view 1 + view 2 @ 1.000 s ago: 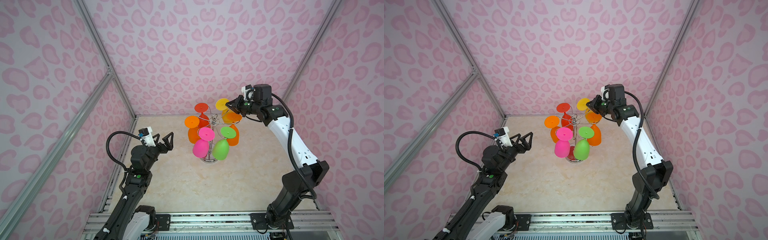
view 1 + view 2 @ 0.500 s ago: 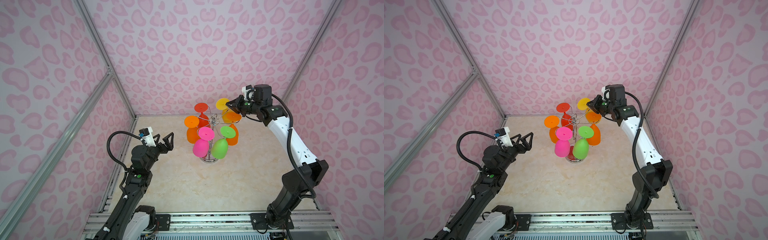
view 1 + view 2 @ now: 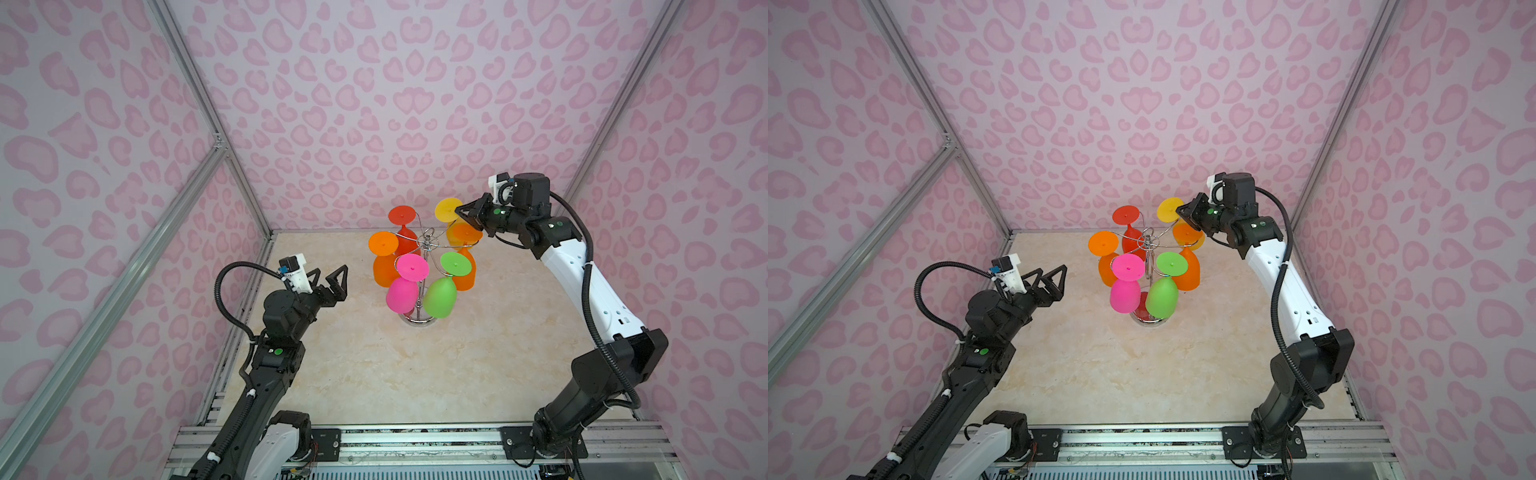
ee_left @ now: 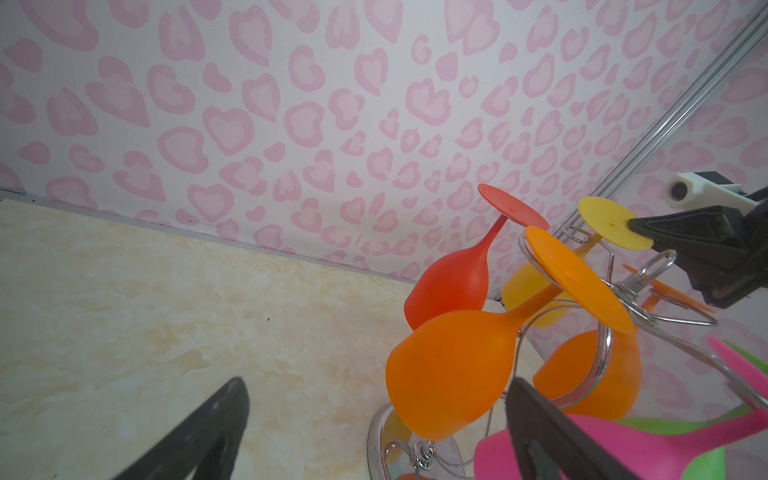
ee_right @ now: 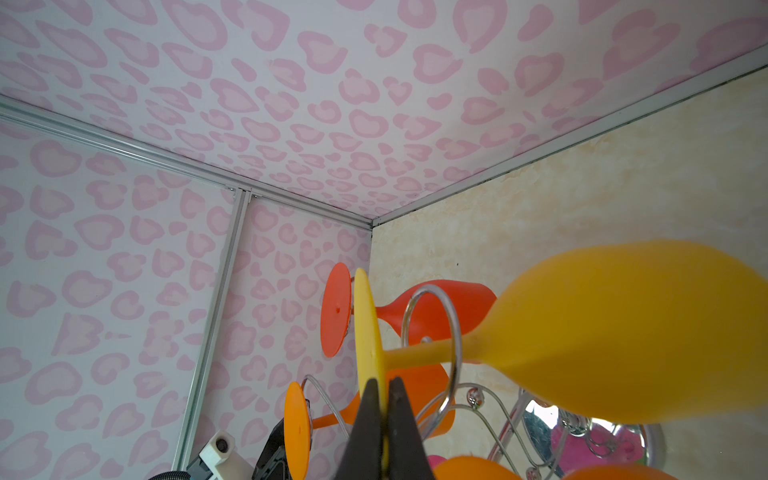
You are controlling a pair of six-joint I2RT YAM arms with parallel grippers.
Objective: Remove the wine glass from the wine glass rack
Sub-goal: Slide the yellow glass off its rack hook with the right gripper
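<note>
Shiny chrome wine glass rack (image 3: 417,321), red wine glass (image 3: 402,216), yellow wine glass (image 3: 448,210), orange wine glass (image 3: 383,243), second orange wine glass (image 3: 464,280), hot-pink wine glass (image 3: 401,296), lime-green wine glass (image 3: 440,297), cream marble-veined tabletop (image 3: 415,374), pale lilac walls (image 3: 374,104) patterned with pink hearts and leopard blotches, black left fingers (image 4: 208,432), white-and-black arms (image 3: 582,282)

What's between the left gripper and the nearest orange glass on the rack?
Nothing: both top views show only bare tabletop between the left gripper and that orange glass.
</note>
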